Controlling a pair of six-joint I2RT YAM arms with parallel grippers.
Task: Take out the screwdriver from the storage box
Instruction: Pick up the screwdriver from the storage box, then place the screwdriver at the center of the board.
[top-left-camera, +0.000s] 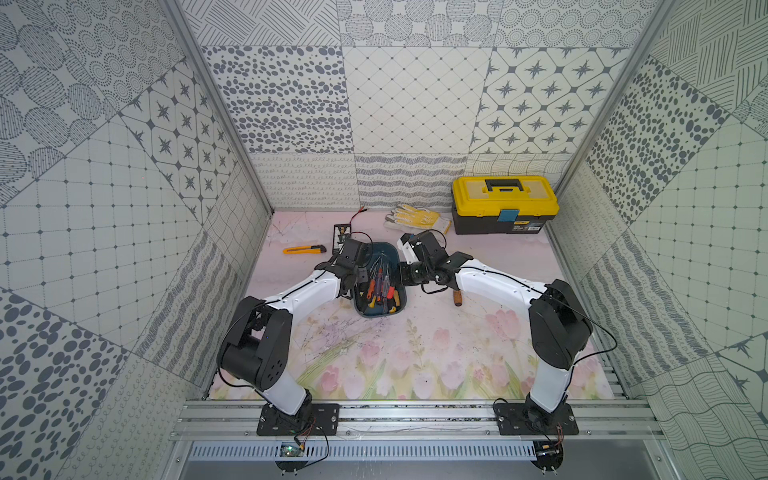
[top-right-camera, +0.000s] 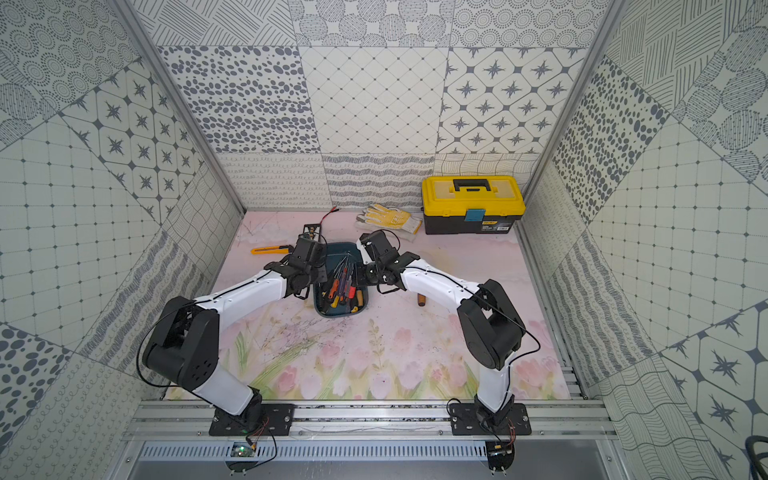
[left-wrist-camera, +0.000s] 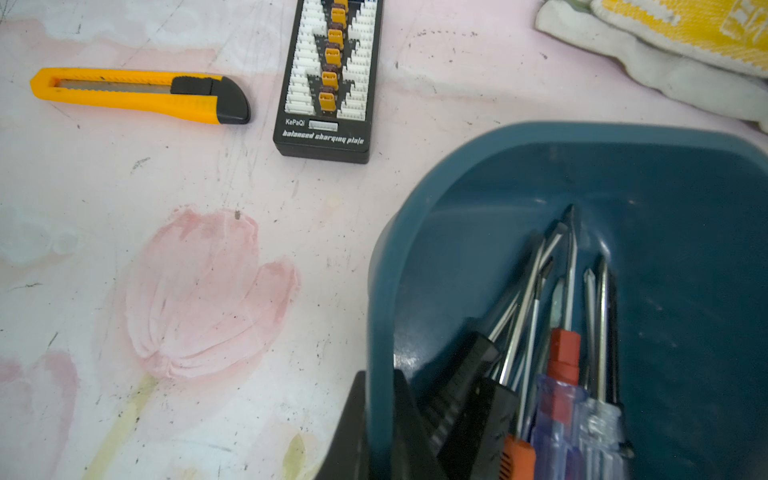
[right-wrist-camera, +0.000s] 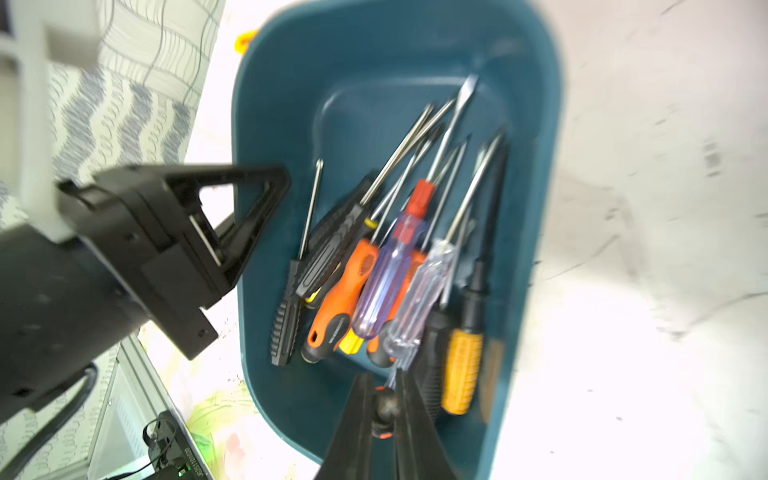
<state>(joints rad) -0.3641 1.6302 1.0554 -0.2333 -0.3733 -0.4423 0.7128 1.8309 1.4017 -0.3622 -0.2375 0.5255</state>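
Left gripper (left-wrist-camera: 384, 399) clamped the storage box (left-wrist-camera: 415, 199) rim, likely steadying it. Right gripper (right-wrist-camera: 384, 390) pinched a screwdriver (right-wrist-camera: 384, 409) butt inside the box.

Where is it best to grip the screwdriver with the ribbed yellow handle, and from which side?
Probably the ribbed yellow handle, from straight above: it lies roughly flat with its top uncovered; the storage box wall and other handles flank it closely.
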